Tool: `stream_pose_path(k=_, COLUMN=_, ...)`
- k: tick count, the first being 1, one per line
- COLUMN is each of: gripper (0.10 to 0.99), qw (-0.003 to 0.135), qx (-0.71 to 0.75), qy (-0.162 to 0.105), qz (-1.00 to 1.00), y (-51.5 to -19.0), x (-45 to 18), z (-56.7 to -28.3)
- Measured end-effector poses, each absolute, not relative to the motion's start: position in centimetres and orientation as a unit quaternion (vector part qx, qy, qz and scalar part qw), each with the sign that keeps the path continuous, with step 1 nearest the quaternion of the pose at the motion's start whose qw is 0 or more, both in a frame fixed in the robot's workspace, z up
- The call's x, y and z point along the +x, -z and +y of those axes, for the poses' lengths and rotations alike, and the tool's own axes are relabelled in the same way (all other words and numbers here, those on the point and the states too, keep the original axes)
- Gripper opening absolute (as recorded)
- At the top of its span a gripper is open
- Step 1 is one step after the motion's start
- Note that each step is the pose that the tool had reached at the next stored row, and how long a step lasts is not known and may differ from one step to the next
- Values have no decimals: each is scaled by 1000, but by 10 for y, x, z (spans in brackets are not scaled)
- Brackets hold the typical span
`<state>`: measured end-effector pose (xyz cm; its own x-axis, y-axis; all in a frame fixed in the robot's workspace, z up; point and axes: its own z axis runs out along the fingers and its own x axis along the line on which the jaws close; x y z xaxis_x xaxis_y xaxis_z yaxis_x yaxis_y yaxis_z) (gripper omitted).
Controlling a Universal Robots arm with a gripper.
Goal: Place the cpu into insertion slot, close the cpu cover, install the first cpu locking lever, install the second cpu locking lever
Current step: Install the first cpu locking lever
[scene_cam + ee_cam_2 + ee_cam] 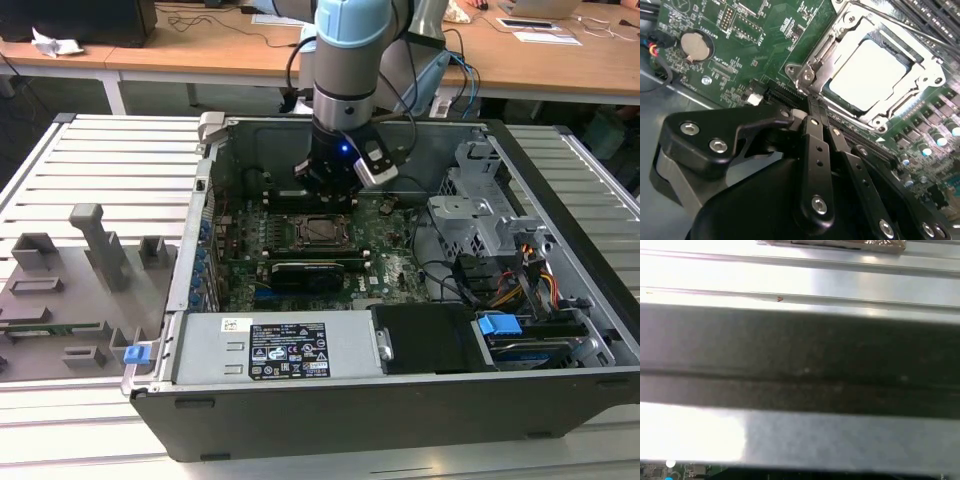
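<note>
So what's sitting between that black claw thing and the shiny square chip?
In the second wrist view, the end effector meets the cpu cover framing the cpu; between them lie its silver rim and a corner screw.

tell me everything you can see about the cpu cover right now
The cpu cover is a thin silvery metal frame with a square cut-out middle and screws at its corners. It lies closed and flat over the insertion slot on the green motherboard, framing the cpu, whose pale top shows through the opening. The gripper hangs just beside the frame's corner, its jaws together and holding nothing.
</note>
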<state>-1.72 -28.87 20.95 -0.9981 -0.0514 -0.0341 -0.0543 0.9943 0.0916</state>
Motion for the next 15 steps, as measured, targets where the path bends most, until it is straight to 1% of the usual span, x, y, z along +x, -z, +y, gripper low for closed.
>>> stream_pose_path(k=15, gripper=106, qw=16, qx=-27, qy=-46, qz=998, y=-211, x=-17, z=-297)
